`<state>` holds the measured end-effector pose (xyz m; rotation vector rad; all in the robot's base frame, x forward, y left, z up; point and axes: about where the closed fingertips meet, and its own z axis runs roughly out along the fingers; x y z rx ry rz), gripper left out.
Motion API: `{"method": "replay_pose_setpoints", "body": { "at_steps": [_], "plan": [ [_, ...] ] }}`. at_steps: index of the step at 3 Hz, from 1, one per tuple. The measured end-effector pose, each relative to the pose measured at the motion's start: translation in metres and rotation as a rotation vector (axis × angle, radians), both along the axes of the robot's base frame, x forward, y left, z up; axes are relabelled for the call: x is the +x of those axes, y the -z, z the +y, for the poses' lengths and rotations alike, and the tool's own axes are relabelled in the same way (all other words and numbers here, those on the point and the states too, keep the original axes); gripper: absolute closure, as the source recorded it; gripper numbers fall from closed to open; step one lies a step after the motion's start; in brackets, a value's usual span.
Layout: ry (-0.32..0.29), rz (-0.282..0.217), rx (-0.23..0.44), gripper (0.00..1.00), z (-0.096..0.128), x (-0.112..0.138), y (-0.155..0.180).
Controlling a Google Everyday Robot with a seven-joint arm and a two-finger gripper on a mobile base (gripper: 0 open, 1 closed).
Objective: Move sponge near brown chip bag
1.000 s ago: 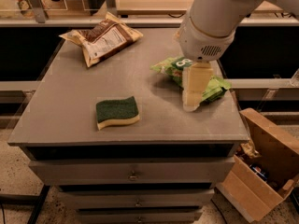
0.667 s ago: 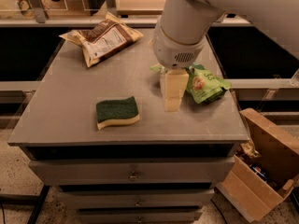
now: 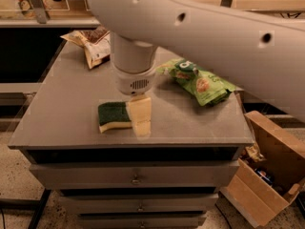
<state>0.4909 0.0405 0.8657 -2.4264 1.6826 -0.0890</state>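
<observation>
Camera view puts my tool [image 3: 139, 118] low over the bench [image 3: 62, 109], at the right end of the sponge [image 3: 113, 116] near the front edge; released or clenched, I cannot tell. I judge this the grasping step. Next I must secure the sponge and carry it to the brown chip bag [image 3: 93, 44] at the far-left corner.

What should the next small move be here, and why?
Probably ease the gripper toward the middle of the sponge before grasping. It sits over one end of the sponge, not centred on it. The sponge lies flat near the front edge, well apart from the brown chip bag at the far corner.
</observation>
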Motion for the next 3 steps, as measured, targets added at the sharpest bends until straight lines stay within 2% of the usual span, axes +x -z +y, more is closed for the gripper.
{"method": "replay_pose_setpoints", "body": {
  "at_steps": [1, 2, 3],
  "plan": [
    [-0.007, 0.051, -0.053, 0.0, 0.024, 0.001, 0.029],
    [0.02, 0.094, -0.094, 0.0, 0.034, 0.011, 0.042],
    [0.058, 0.131, -0.109, 0.0, 0.036, 0.022, 0.043]
  ]
}}
